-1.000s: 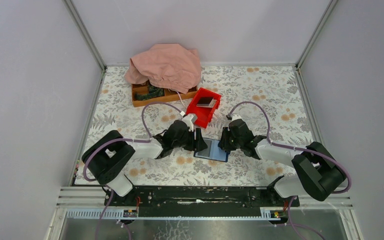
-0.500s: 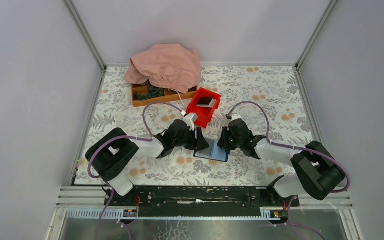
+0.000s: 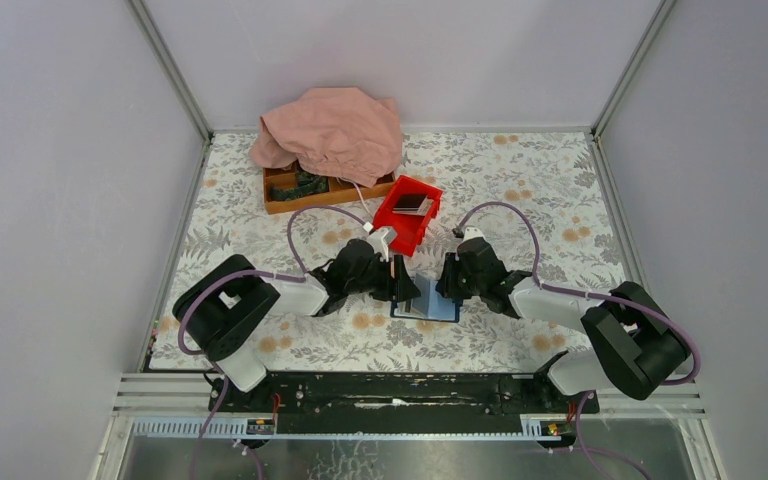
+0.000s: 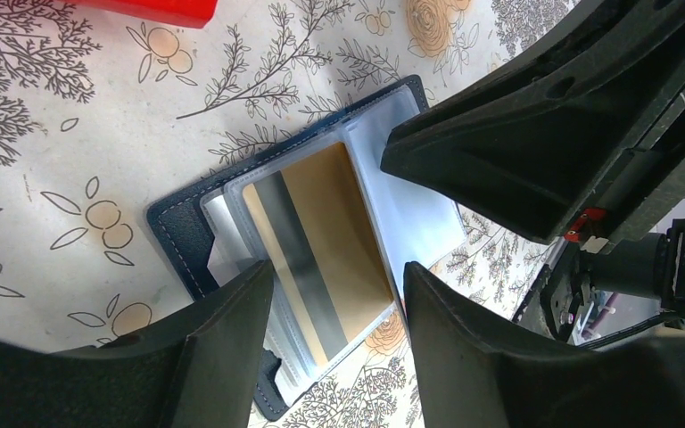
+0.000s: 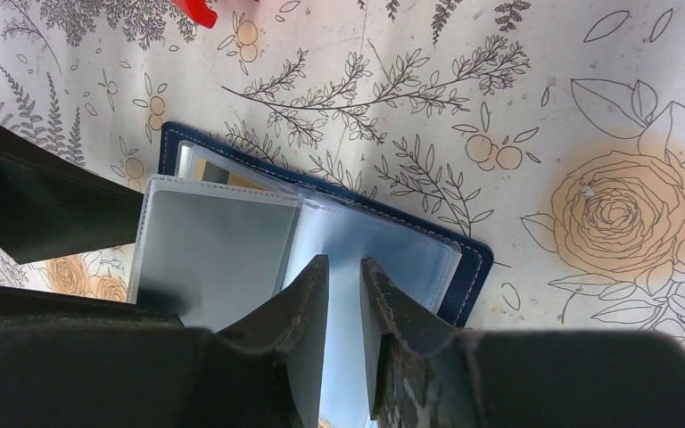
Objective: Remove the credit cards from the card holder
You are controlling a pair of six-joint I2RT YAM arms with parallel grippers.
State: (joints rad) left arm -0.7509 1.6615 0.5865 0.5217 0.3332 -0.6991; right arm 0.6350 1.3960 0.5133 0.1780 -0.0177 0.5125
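On the flowery table (image 3: 520,190), the right gripper's (image 5: 346,267) nearly-closed jaws seem to pin the card holder (image 4: 187,223) open so the left gripper (image 4: 337,272), jaws apart, can grab the gold card (image 4: 321,223).

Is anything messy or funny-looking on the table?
Yes. A pink cloth lies crumpled over the wooden tray at the far side of the table, hiding much of what is in it.

One card holder (image 4: 177,225), one red bin (image 3: 400,233) (a few cards showing).
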